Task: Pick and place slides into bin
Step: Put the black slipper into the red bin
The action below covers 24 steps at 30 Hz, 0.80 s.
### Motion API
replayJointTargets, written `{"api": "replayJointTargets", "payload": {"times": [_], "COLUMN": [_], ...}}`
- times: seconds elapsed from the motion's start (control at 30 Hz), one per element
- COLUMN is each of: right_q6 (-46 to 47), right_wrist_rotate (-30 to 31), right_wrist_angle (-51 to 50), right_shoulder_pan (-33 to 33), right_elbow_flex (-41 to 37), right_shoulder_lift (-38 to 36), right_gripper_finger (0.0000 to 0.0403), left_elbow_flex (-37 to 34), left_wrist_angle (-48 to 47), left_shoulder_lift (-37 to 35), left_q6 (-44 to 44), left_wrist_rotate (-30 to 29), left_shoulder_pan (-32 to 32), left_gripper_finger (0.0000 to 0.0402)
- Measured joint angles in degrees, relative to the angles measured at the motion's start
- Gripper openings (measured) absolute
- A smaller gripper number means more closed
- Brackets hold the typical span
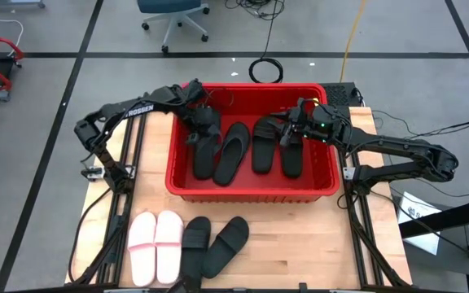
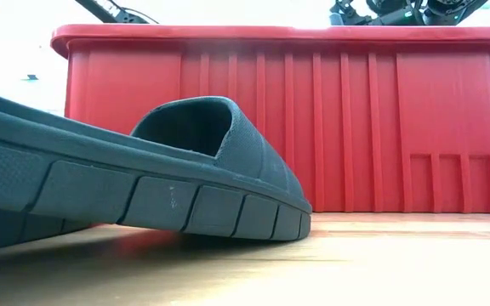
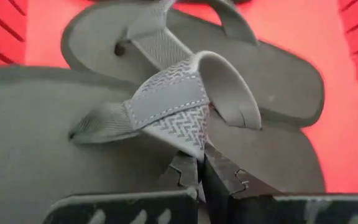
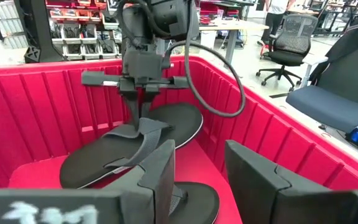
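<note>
The red bin (image 1: 251,189) holds two black thong slides (image 1: 231,151) on its left and two wide-strap black slides (image 1: 264,146) on its right. My left gripper (image 1: 199,128) reaches down into the bin's far left part and is shut on the strap of the leftmost thong slide (image 1: 205,153). My right gripper (image 1: 288,132) hovers open over the wide-strap pair, with nothing between its fingers (image 4: 160,174). A pale pink pair (image 1: 155,238) and a black wide-strap pair (image 1: 215,242) lie soles down on the table in front of the bin. My left gripper pinches the thong slide's patterned strap (image 3: 182,124) between its two fingers, near where the two strap arms meet. The fingers (image 4: 139,112) come from above, pointing steeply down. The sole (image 4: 98,163) lies low in the bin beside the other thong slide (image 4: 176,119), the strap pulled up.
The bin's ribbed walls (image 4: 48,99) stand around both grippers. In the low view a black slide (image 2: 143,170) lies close in front of the bin's near wall (image 2: 356,127). Bare wood (image 1: 316,244) lies at the table's near right.
</note>
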Motion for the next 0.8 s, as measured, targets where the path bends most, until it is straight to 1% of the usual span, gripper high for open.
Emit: {"api": "replayJointTargets", "payload": {"times": [0.13, 0.23, 0.37, 0.5, 0.7, 0.8], "right_q6": [0.0, 0.0, 0.0, 0.0, 0.0, 0.0], "right_wrist_rotate": [0.0, 0.0, 0.0, 0.0, 0.1, 0.1], "right_wrist_angle": [0.0, 0.0, 0.0, 0.0, 0.0, 0.0], "right_shoulder_pan": [0.0, 0.0, 0.0, 0.0, 0.0, 0.0], "right_elbow_flex": [0.0, 0.0, 0.0, 0.0, 0.0, 0.0], "right_shoulder_lift": [0.0, 0.0, 0.0, 0.0, 0.0, 0.0], "right_gripper_finger": [0.0130, 0.0130, 0.0130, 0.0130, 0.0130, 0.0130], "left_elbow_flex": [-2.1, -2.9, -2.9, -2.9, -2.9, -2.9], "left_wrist_angle": [1.7, 4.2, 5.5, 5.9, 6.5, 6.8], "left_shoulder_lift": [0.0, 0.0, 0.0, 0.0, 0.0, 0.0], "left_q6": [-0.9, -1.8, 1.0, 1.0, -0.4, 0.2], "left_wrist_rotate": [-2.0, -4.9, -5.2, -5.4, -12.1, -13.2], "left_shoulder_pan": [-0.5, -1.0, -1.8, -2.1, -2.6, -3.0], "left_gripper_finger": [0.0000, 0.0000, 0.0000, 0.0002, 0.0018, 0.0025]}}
